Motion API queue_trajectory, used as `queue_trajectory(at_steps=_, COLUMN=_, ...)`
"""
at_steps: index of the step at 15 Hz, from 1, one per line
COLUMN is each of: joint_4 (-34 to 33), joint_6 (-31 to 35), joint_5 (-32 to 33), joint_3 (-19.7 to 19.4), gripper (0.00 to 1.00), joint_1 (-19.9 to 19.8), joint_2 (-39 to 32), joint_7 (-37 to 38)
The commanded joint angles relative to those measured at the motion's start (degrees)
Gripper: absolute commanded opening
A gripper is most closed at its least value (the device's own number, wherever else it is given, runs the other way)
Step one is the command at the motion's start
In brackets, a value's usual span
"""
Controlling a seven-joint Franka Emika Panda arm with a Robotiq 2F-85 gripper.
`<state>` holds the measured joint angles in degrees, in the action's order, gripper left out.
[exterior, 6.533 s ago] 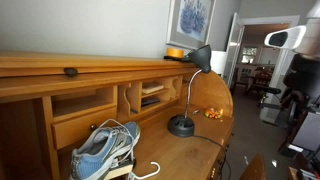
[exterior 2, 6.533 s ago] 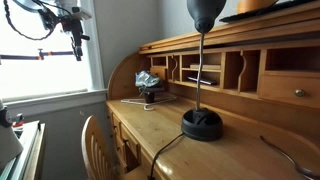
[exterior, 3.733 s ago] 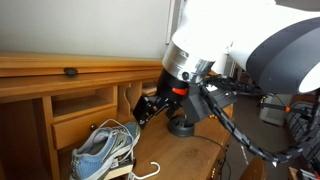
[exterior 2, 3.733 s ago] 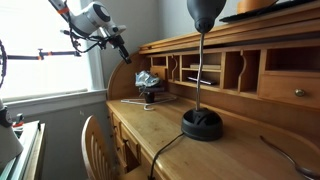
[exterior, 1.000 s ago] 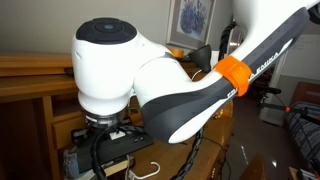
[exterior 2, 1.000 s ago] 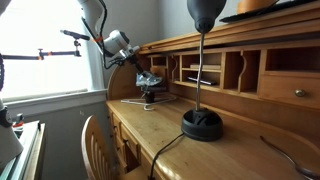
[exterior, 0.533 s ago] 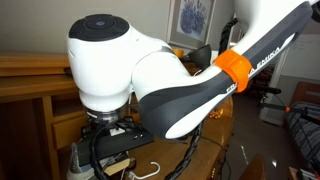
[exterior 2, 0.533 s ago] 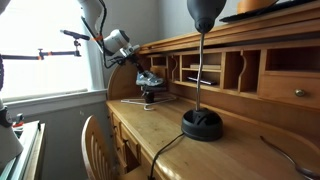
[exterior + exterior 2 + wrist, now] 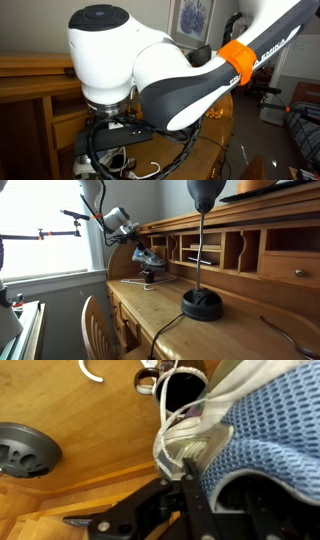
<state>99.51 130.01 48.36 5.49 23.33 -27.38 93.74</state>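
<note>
The tool (image 9: 188,475) is pinching what seems to be the collar edge of the blue mesh sneaker (image 9: 260,430), which is showing at the window end of the wooden desk (image 9: 175,330), well apart from the lamp base (image 9: 201,304).

1 blue mesh sneaker (image 9: 262,430) (white laces) is held above the wooden desk (image 9: 90,435).

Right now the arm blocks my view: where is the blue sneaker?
In an exterior view the blue sneaker is at the desk's window end, under the gripper, left of the desk lamp.
</note>
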Motion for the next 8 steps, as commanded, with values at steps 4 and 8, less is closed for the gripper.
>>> queue_trajectory(at_steps=4, joint_4=4.8, joint_6=-2.7, joint_5=3.7, joint_3=-0.4, gripper=0.03, joint_1=1.8, joint_2=5.3, joint_7=9.8)
queue_trajectory(at_steps=8, joint_4=9.3, joint_6=-4.1, joint_5=6.9, joint_3=0.5, gripper=0.03, joint_1=1.8, joint_2=9.6, joint_7=14.8)
